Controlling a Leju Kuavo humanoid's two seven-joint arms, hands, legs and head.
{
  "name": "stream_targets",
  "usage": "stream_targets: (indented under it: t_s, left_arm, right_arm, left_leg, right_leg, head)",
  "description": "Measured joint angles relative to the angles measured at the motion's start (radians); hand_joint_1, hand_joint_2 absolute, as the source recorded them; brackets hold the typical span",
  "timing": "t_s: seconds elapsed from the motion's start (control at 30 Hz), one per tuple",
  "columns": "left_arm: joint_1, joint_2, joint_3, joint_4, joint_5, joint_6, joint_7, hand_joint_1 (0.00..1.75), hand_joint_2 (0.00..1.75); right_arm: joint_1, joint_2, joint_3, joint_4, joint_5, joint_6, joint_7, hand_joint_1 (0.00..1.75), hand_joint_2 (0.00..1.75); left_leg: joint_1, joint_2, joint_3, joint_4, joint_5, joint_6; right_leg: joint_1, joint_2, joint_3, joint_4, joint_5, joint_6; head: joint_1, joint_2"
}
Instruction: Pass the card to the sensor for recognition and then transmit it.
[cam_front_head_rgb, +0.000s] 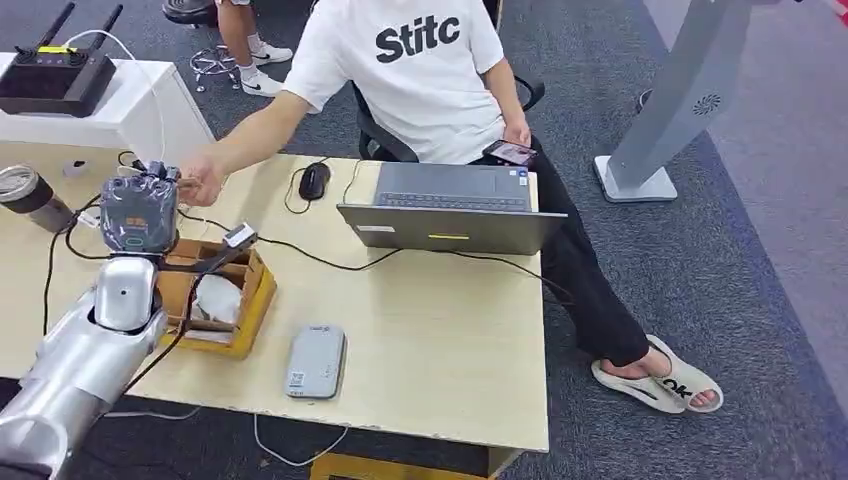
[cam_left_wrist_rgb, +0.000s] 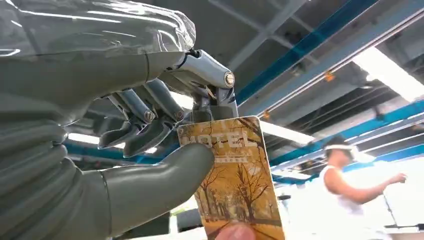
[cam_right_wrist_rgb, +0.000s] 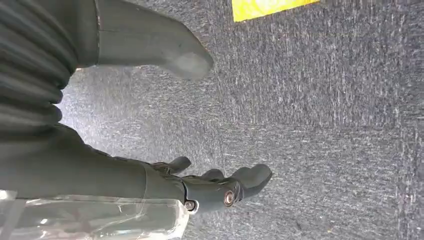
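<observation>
Pinching the card between thumb and a bent finger, the left hand holds it raised — the card's upper corner sits in the grip while the rest juts out past the fingers, its face printed with autumn trees and the word HOTEL. A person's fingertip touches the card's far edge. From the head view, the left hand is lifted above the wooden table, with the person's hand reaching in right beside it. Just under the hand sits an open cardboard box; farther along the table lie a grey sensor, a mouse and a laptop. The right hand hangs over grey carpet, fingers apart and loosely curved, holding nothing.
</observation>
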Motion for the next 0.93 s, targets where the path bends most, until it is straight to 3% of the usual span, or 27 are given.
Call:
stream_targets:
  t_s: [0.07,0.1,0.13,0.2,0.23,0.37,0.53,0.57,0.6,0.7,0.73,0.77,0.8,0.93]
  left_arm:
    - [-0.010,-0.005,-0.015,0.002,0.000,0.000,0.001,1.69,1.75]
    - [-0.011,-0.006,-0.019,0.002,0.000,0.000,0.001,0.58,1.75]
    - [-0.014,-0.010,-0.022,0.002,0.000,0.001,0.001,0.00,1.75]
    - [-0.017,-0.012,-0.031,0.004,0.000,0.004,0.003,0.00,1.75]
    - [-0.017,-0.014,-0.034,0.005,0.000,0.016,0.004,0.00,0.00]
    - [-0.018,-0.027,-0.035,0.003,0.000,0.058,0.016,0.00,0.00]
    - [0.018,-0.042,-0.028,-0.082,0.001,0.078,-0.034,0.00,0.00]
    - [0.035,-0.047,-0.014,-0.117,0.005,0.078,-0.077,0.00,0.00]
    - [0.060,-0.061,0.015,-0.174,0.014,0.078,-0.134,0.00,1.75]
    - [0.167,-0.116,0.144,-0.359,0.125,0.081,-0.312,0.00,1.75]
    - [0.202,-0.128,0.166,-0.410,0.157,0.081,-0.337,0.00,1.75]
    - [0.242,-0.149,0.208,-0.488,0.258,0.082,-0.416,0.00,1.75]
    - [0.288,-0.166,0.237,-0.553,0.323,0.083,-0.457,0.00,1.75]
    - [0.536,-0.267,0.378,-0.853,0.525,0.083,-0.668,0.00,1.75]
  right_arm:
    - [0.000,-0.001,0.003,0.002,0.000,0.000,-0.001,0.00,1.75]
    - [0.000,-0.001,0.004,0.003,0.000,0.000,-0.001,0.00,1.75]
    - [0.000,-0.001,0.005,0.004,0.000,0.000,-0.001,0.00,1.75]
    - [0.000,-0.002,0.007,0.005,0.000,0.000,-0.002,0.00,1.75]
    - [0.000,-0.002,0.008,0.005,0.000,0.000,-0.004,0.00,1.75]
    - [0.000,-0.002,0.009,0.008,-0.003,-0.002,-0.004,0.00,1.75]
    - [0.001,-0.002,0.009,0.008,-0.008,-0.002,0.003,0.00,1.75]
    - [0.001,-0.002,0.009,0.009,-0.011,-0.002,0.008,0.00,1.75]
    - [0.002,-0.002,0.009,0.009,-0.013,-0.002,0.013,0.00,1.75]
    - [0.005,0.002,0.009,0.008,-0.034,-0.003,0.018,0.00,1.75]
    - [0.005,0.004,0.009,0.008,-0.037,-0.004,0.019,0.00,1.75]
    - [0.007,0.010,0.006,0.007,-0.048,-0.007,0.021,0.00,1.75]
    - [0.009,0.018,0.003,0.006,-0.056,-0.010,0.025,0.00,1.75]
    - [0.020,0.054,-0.022,-0.017,-0.098,-0.013,0.035,0.00,1.75]
  left_leg:
    - [0.000,0.000,0.000,0.000,0.000,0.000]
    - [0.000,0.000,0.000,0.000,0.000,0.000]
    - [0.000,0.000,0.000,0.000,0.000,0.000]
    - [0.000,0.000,0.000,0.000,-0.001,0.000]
    - [0.000,0.000,0.000,0.000,-0.001,0.000]
    - [0.000,0.000,0.000,0.000,-0.001,0.000]
    - [0.000,0.000,0.000,0.000,-0.001,0.000]
    - [0.000,0.001,0.000,0.000,-0.001,0.000]
    - [-0.001,0.001,0.000,0.000,-0.001,0.000]
    - [-0.002,0.002,0.000,0.000,-0.002,0.001]
    - [-0.002,0.004,0.000,0.000,-0.003,0.001]
    - [-0.003,0.005,0.000,0.000,-0.003,0.002]
    - [-0.003,0.006,0.001,0.000,-0.004,0.002]
    - [-0.003,0.008,0.002,-0.001,-0.008,0.004]
  right_leg:
    - [0.000,0.001,0.000,0.000,0.000,0.000]
    - [0.000,0.001,0.000,0.000,0.000,0.000]
    - [0.000,0.001,-0.001,0.000,0.000,0.000]
    - [0.000,0.001,-0.001,0.000,0.000,0.000]
    - [0.000,0.001,-0.001,0.000,0.000,0.000]
    - [0.000,0.000,-0.001,0.000,0.000,0.000]
    - [0.000,0.000,0.000,0.000,0.000,0.000]
    - [0.000,0.001,0.000,0.000,0.000,0.000]
    - [-0.001,0.001,0.000,0.000,0.000,0.000]
    - [-0.002,0.002,0.000,0.000,0.000,0.000]
    - [-0.002,0.004,0.000,0.000,-0.001,0.001]
    - [-0.002,0.005,0.000,0.000,-0.001,0.001]
    - [-0.002,0.006,0.000,0.000,-0.001,0.001]
    - [-0.003,0.008,0.000,0.000,-0.006,0.001]
  head:
    - [0.000,0.000]
    - [0.000,0.000]
    - [0.000,0.000]
    - [0.000,0.000]
    - [0.000,0.000]
    - [0.000,0.000]
    - [0.000,0.000]
    - [0.000,0.000]
    - [0.000,0.000]
    - [0.001,0.000]
    - [0.001,0.000]
    - [0.001,0.000]
    - [0.001,0.000]
    - [-0.001,0.000]
